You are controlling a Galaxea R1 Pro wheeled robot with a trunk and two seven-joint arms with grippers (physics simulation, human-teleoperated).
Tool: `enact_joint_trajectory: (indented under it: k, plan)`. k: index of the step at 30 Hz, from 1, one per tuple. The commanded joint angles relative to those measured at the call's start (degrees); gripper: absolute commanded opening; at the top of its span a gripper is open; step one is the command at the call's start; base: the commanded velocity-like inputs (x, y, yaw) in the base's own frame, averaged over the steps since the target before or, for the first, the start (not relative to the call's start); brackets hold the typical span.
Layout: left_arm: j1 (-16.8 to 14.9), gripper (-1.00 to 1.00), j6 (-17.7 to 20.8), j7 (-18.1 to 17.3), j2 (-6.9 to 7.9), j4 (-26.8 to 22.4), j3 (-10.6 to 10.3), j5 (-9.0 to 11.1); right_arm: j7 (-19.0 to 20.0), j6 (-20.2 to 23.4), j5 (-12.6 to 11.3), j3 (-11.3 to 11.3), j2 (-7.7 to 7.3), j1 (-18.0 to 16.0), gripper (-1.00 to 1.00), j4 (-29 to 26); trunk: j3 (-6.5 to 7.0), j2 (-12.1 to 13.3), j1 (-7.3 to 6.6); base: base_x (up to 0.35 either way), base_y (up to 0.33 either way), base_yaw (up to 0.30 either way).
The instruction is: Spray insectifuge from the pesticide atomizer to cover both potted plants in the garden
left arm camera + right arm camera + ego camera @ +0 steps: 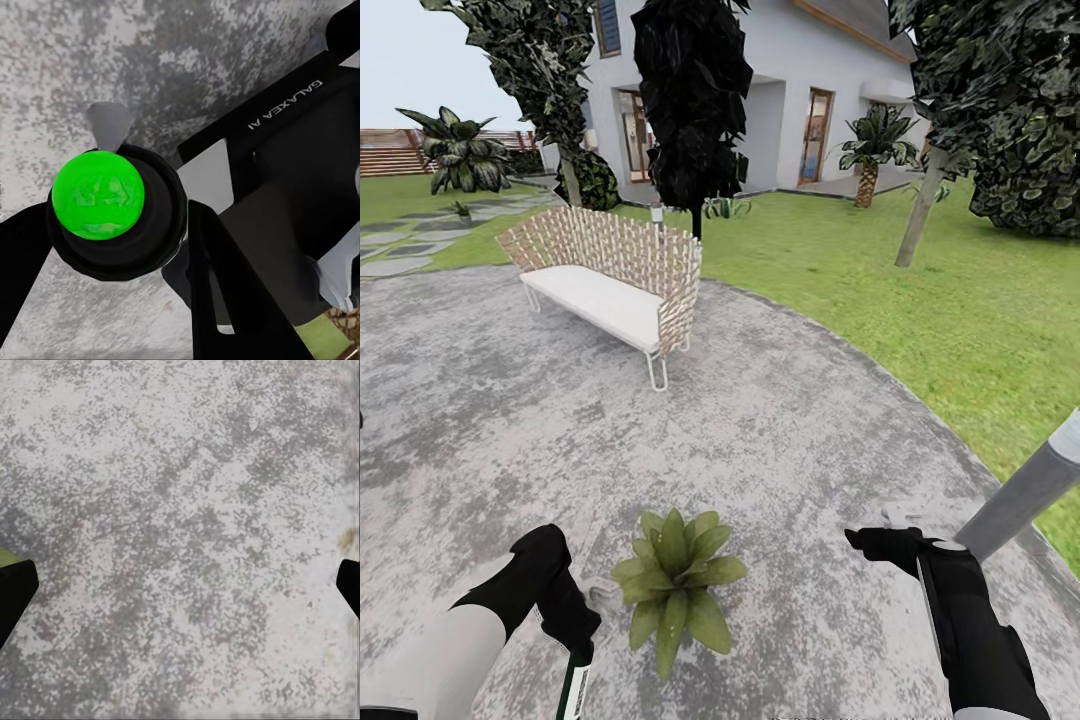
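- Left wrist view: my left gripper (pixel 116 255) appeared closed around the pesticide atomizer (pixel 101 196), one black finger at the lower left of the frame and the other at lower centre, flanking its dark collar. I saw the sprayer from above: a bright green cap at centre left, with a grey wedge, probably the nozzle, poking toward the top. The bottle below the collar was hidden, so I judged the pickup done from the grip alone.
- Right wrist view: my right gripper (pixel 180 592) was spread wide and held nothing. Its black fingertips were cut off at the left and right edges, with the mottled grey patio (pixel 180 472) between them.
- Head view: a potted plant (pixel 672 585) sat at lower centre on the paving, just right of my left arm, so the sprayer was close beside it. My right arm came in at lower right, next to a grey post (pixel 1025 492) cut off by the frame edge. A wicker bench (pixel 610 280) stood at upper left of centre, with lawn (pixel 920 300) to its right.
- I could not make out any whitish specks of insectifuge on the leaves; at this size it was hard to tell. I judged that spraying this plant and then the second one was still left to do.
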Motion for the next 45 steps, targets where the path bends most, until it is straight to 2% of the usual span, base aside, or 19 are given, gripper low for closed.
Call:
enact_joint_trajectory:
  k: [1, 25, 37, 45]
  plan:
    - [-0.01, -1.0, 0.6, -0.58, 0.05, -0.12, -0.21, -0.4, 0.57, 0.12, 0.61, -0.14, 0.07, -0.06, 1.0, -0.07, -0.05, -0.02, -0.01, 0.0, 0.0, -0.198]
    - [1.04, -1.0, 0.52, -0.55, -0.75, -0.35, -0.72, -0.4, 0.57, 0.12, 0.61, -0.06, 0.07, -0.06, 1.0, -0.07, -0.05, -0.02, -0.01, 0.0, 0.0, -0.014]
    - [0.5, -1.0, 0.52, -0.97, -0.74, -0.46, -0.63, -0.4, 0.56, 0.12, 0.61, -0.06, 0.07, -0.06, 1.0, -0.07, -0.05, -0.02, -0.01, 0.0, 0.0, -0.225]
    - [-0.16, -1.0, 0.52, -1.02, -0.7, -0.5, -0.54, -0.4, 0.54, 0.12, 0.61, -0.08, 0.07, -0.06, 1.0, -0.07, -0.05, -0.02, -0.01, 0.0, 0.0, -0.029]
